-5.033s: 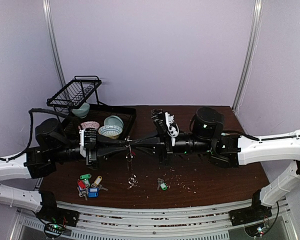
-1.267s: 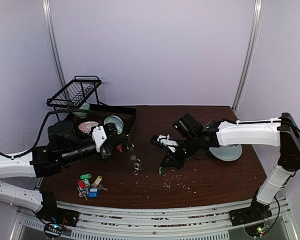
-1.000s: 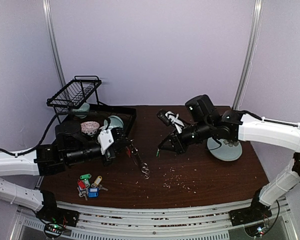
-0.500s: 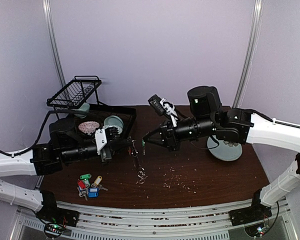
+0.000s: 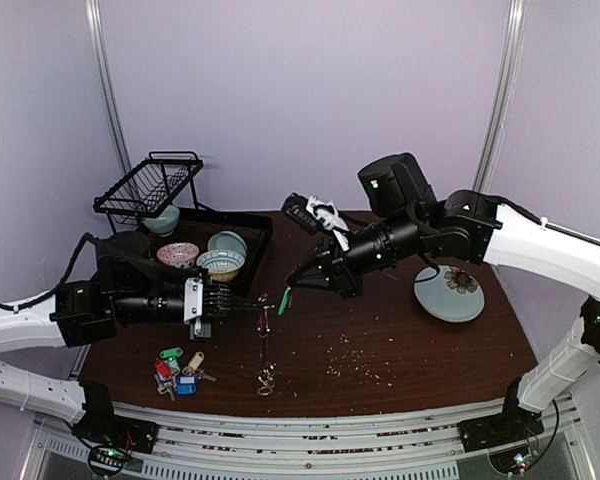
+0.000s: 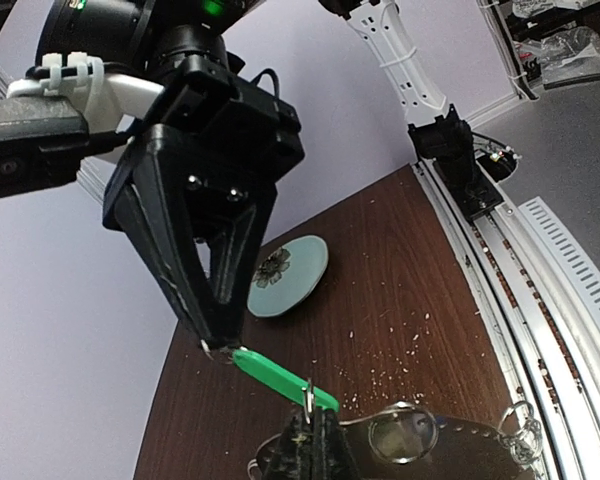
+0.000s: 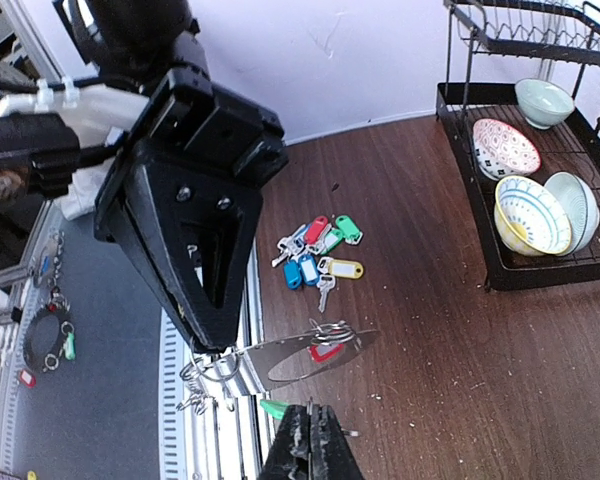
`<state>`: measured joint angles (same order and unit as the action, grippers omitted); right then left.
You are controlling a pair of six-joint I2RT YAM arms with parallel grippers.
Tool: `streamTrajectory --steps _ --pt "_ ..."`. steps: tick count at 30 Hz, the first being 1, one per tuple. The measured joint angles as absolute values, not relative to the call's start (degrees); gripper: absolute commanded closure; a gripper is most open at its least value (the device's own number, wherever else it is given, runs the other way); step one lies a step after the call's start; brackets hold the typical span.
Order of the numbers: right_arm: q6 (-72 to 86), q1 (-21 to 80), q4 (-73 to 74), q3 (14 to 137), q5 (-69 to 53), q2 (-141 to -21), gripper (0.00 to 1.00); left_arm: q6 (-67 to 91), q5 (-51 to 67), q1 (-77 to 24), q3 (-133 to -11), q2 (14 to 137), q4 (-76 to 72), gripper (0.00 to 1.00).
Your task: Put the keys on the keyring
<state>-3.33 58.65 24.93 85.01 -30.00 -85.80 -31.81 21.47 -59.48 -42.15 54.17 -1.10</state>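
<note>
My left gripper (image 5: 251,303) is shut on a small wire ring of the keyring (image 5: 264,342), a flat silver oval that hangs below it above the table. My right gripper (image 5: 297,278) is shut on a key with a green tag (image 5: 284,300) and holds it right beside the left gripper's tip. In the left wrist view the green tag (image 6: 280,375) reaches from the right fingertips (image 6: 216,340) to the wire ring above my left gripper (image 6: 312,440). In the right wrist view the keyring (image 7: 300,357) lies just beyond my right gripper (image 7: 310,440). The other keys (image 5: 180,372) lie in a heap at the front left.
A black dish rack (image 5: 156,184) over a black tray of bowls (image 5: 221,262) fills the back left. A pale green plate (image 5: 450,293) lies at the right. Crumbs (image 5: 355,360) dot the tabletop's middle. The metal rail (image 5: 310,440) runs along the near edge.
My right gripper has risen and swung left with the green-tagged key until it meets the left gripper. The left gripper has levelled out, and the keyring now hangs straight down.
</note>
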Motion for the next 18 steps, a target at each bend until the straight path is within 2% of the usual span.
streamTrajectory --steps 18 --pt "-12.5 60.7 35.6 88.4 -37.8 -88.3 1.0 -32.2 27.9 -59.5 -43.8 56.2 0.7 1.0"
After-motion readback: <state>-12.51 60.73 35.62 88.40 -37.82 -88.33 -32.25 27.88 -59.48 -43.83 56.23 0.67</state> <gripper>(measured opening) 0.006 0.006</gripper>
